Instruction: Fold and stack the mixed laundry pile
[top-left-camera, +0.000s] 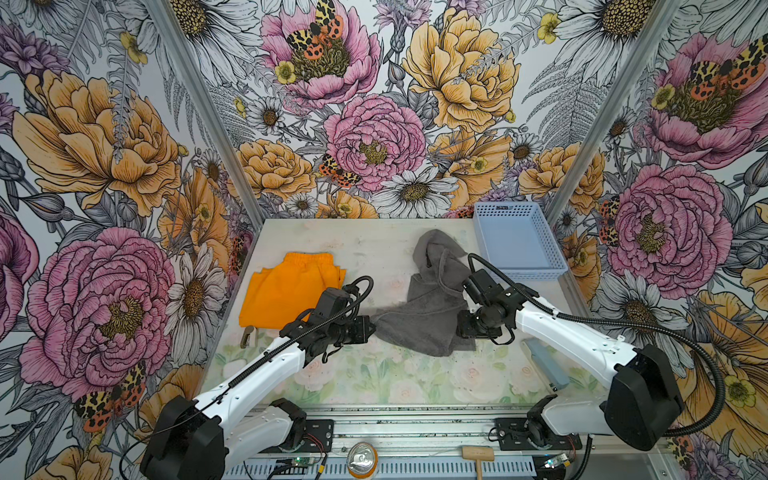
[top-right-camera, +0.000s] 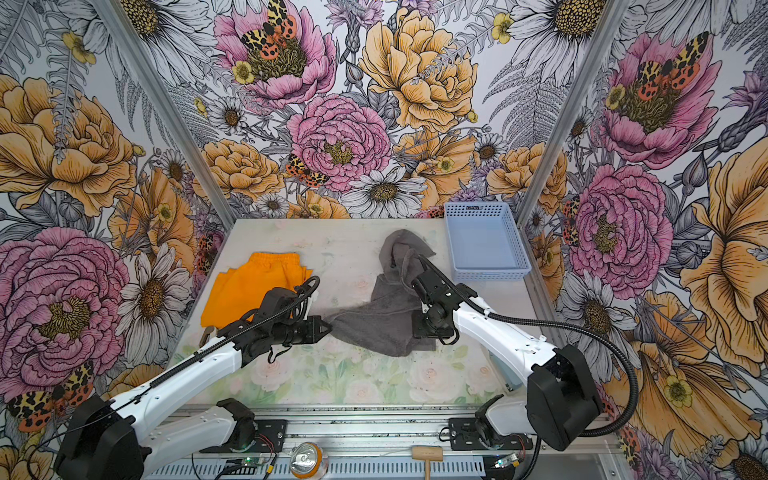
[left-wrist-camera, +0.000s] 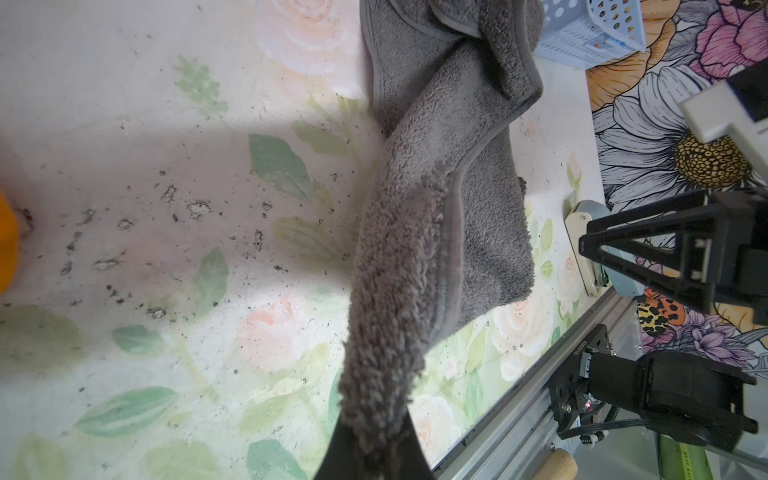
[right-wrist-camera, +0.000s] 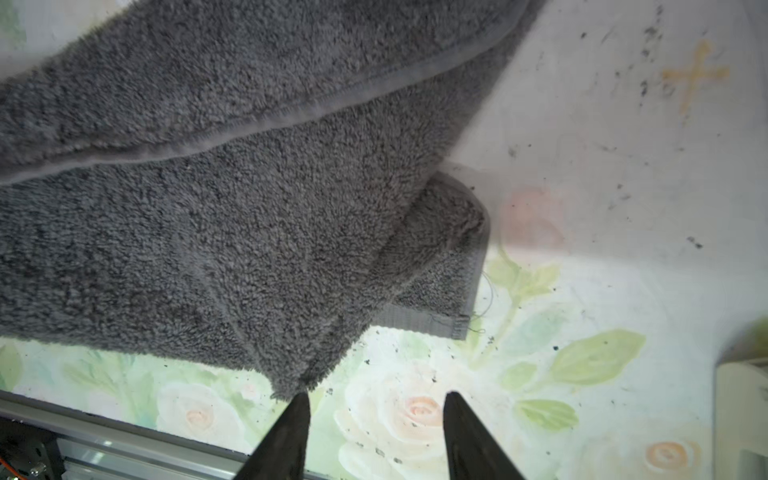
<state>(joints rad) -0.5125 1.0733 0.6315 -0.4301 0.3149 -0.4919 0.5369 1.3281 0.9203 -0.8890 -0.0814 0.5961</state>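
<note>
Floral bench carries a soft, limp towel. The left gripper is clamped on one corner. The right gripper, jaws apart and empty, should pinch the hemmed corner just ahead.

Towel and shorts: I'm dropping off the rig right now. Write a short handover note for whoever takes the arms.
Left gripper: shut on a corner of the grey towel.
Right gripper: open at the towel's near edge, holding nothing.
Orange shorts: flat on the left of the table, apparently folded.
Towel: rumpled mid-table, beside the blue basket, not folded.
To do: spread and fold the towel, then stack the two.
</note>
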